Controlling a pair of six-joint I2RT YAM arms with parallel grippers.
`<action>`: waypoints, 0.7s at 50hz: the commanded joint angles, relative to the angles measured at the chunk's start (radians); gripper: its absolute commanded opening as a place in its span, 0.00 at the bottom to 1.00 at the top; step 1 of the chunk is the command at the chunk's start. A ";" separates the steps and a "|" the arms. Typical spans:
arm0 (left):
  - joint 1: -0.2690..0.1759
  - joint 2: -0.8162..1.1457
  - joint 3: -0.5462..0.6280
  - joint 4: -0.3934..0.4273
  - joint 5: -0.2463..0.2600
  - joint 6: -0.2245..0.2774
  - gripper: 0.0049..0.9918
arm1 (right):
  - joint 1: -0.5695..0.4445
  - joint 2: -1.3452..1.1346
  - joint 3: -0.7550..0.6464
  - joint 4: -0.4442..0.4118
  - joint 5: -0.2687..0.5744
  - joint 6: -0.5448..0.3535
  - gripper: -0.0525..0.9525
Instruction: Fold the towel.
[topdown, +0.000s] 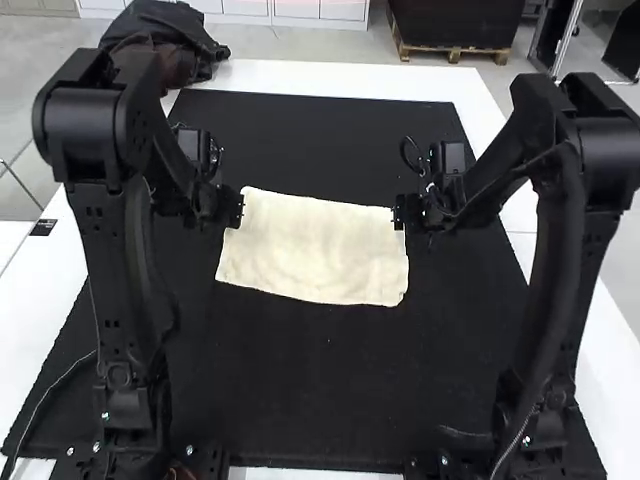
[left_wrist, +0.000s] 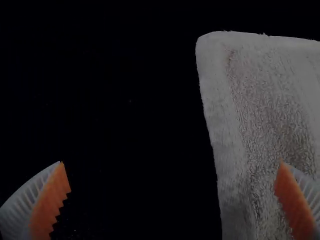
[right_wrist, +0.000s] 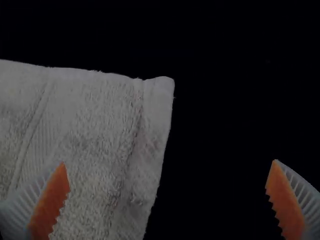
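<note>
While my L gripper (topdown: 236, 210) is released, orange pads (left_wrist: 50, 202) spread wide w/ nothing btwn them, my R gripper (topdown: 402, 212) is likewise unclenched & empty. Each is at a side edge of the cream towel (topdown: 315, 255), nr its far corners; in each wrist view, one finger overlaps the cloth, the other's over the blk mat (topdown: 320, 400). Can't tell if either touches the cloth. The towel's btwn my grippers & runs nearer my bases from there, spread flat, slightly askew, edges a bit wavy; can't tell the no. of layers. Farther out, past both, white table (topdown: 330, 83) shows; beyond my L one, there's a dark crumpled bundle (topdown: 205, 45).
</note>
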 joint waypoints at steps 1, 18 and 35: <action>-0.006 0.029 0.047 0.002 0.016 -0.010 0.97 | 0.010 0.028 0.044 0.010 0.012 -0.010 0.96; -0.010 0.098 0.121 -0.006 0.016 -0.012 0.97 | 0.013 0.106 0.104 0.009 0.012 -0.010 0.96; -0.016 0.131 0.142 -0.020 0.018 -0.009 0.97 | 0.044 0.129 0.127 0.004 0.020 -0.009 0.96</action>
